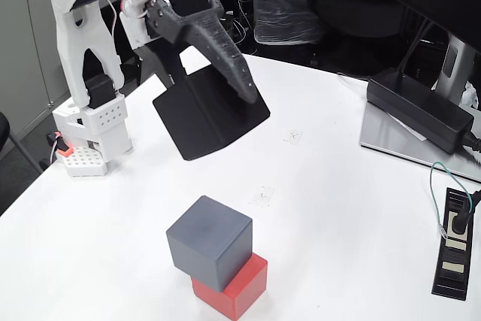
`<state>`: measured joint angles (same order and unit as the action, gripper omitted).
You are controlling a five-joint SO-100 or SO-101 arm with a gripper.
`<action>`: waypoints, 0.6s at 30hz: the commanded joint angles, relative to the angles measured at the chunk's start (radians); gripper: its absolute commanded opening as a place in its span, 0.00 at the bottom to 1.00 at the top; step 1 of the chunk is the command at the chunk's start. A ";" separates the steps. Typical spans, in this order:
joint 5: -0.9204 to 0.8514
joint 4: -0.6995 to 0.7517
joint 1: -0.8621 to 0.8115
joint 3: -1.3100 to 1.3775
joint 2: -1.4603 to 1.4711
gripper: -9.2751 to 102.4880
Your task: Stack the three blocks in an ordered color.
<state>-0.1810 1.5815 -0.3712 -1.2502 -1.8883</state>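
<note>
The grey cube (pixel 209 242) already sits on the red cube (pixel 237 289) at the near edge of the tabletop (pixel 338 186). The black cube (pixel 207 114) hangs farther back, gripped in the claw (pixel 244 84), clear of the surface; placing it on top looks like the only step left.

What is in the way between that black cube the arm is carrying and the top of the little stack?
Nothing visible. The tool holds the black cube in the air, up and behind the grey cube, which sits on the red cube. Only bare white table lies between.
</note>
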 commanded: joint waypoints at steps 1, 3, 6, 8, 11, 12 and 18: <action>-0.025 -0.012 -0.034 0.026 0.015 0.07; -0.032 -0.012 -0.049 0.037 0.048 0.07; -0.040 -0.014 -0.064 0.041 0.100 0.07; -0.040 -0.014 -0.066 0.041 0.127 0.07; -0.040 -0.026 -0.066 0.041 0.147 0.07; -0.040 -0.037 -0.067 0.041 0.149 0.07; -0.038 -0.089 -0.071 0.025 0.153 0.07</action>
<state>-0.2132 1.5125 -0.4341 -1.2487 -1.7319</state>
